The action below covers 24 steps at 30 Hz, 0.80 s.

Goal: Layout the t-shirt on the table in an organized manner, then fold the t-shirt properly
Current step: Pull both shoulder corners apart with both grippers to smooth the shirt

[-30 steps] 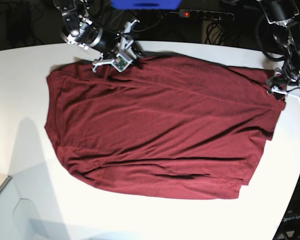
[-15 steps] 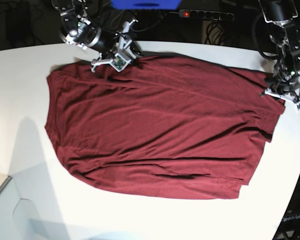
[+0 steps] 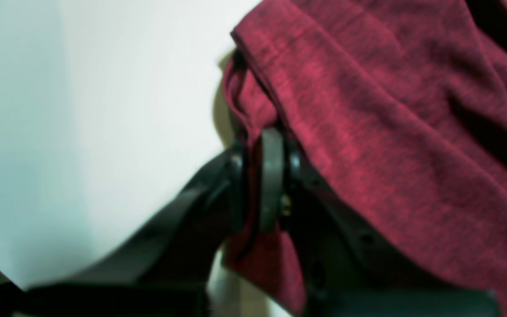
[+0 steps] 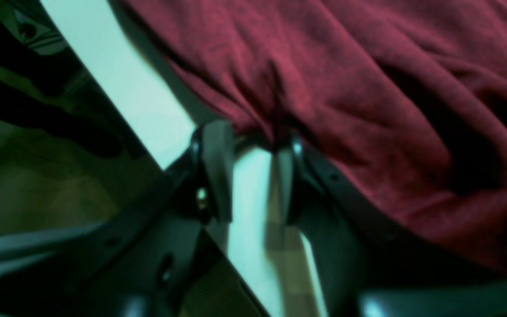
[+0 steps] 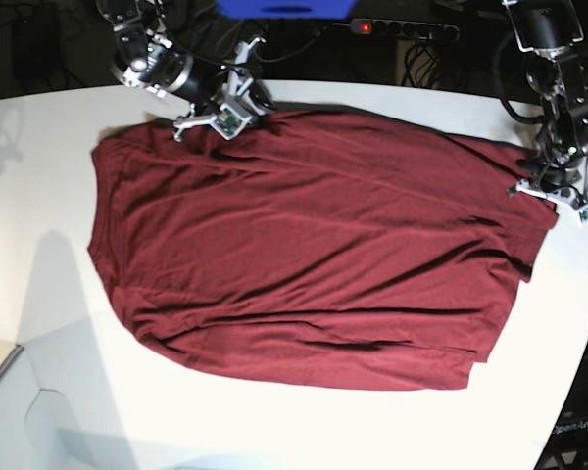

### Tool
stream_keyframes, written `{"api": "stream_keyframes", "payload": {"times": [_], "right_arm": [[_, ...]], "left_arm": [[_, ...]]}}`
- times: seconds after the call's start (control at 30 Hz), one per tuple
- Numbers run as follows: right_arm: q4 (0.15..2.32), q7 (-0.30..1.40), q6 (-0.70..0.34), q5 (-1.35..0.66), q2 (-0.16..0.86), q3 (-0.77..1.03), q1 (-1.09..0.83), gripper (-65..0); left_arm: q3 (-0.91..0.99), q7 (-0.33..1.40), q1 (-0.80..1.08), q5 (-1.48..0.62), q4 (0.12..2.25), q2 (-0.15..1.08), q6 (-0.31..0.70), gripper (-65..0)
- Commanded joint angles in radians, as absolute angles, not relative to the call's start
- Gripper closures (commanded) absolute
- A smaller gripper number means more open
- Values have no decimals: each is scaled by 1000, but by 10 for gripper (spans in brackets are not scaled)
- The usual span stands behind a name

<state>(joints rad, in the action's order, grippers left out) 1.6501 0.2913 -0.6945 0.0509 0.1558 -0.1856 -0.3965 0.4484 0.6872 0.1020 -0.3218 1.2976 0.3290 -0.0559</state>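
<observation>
Shirt: dark maroon-red thin short-sleeved t-shirt [image 5: 314, 255], spread wide, softly wrinkled, lying on the table.
Surface: large smooth white curved-edge table [image 5: 39, 186].
Left gripper [image 3: 264, 145]: clamped on shirt's hem.
Right gripper [image 4: 247, 145]: jaws apart at shirt's edge.

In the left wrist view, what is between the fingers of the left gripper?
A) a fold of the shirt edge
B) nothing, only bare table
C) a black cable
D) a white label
A: the left gripper has its fingers pressed together on a fold of the shirt edge, beside the white table.
</observation>
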Motion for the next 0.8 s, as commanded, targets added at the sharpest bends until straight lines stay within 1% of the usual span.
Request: {"api": "stream_keyframes", "payload": {"times": [0.0,0.07,0.13,0.27,0.37,0.53,0.73,0.77], "right_arm": [[1669,289,-698,48,163,-183,-400,-103],[1672,286,-698,48,163,-180,-401,-59],[1675,285,-698,48,163,-179,-401,-36],[1738,285,-698,47,180,-177,-404,-34],[1788,285,-698,47,183,-177,-404,-34],[1836,285,-698,47,179,-151,-397,-34],[1831,291,-698,47,176,-157,-400,-36],[1830,291,-698,47,168,-170,-401,-46]], "left_arm": [[446,774,117,-312,1308,337,-64,0],[446,774,125,-312,1368,338,-64,-5],[452,776,145,-312,1438,338,-64,-3],[526,777,160,-314,1537,334,-64,-3],[559,828,150,-317,1566,334,-64,-3],[587,857,120,-406,1572,346,-64,-3],[582,855,99,-418,1564,355,-64,-3],[582,855,97,-417,1561,355,-64,-3]]}}
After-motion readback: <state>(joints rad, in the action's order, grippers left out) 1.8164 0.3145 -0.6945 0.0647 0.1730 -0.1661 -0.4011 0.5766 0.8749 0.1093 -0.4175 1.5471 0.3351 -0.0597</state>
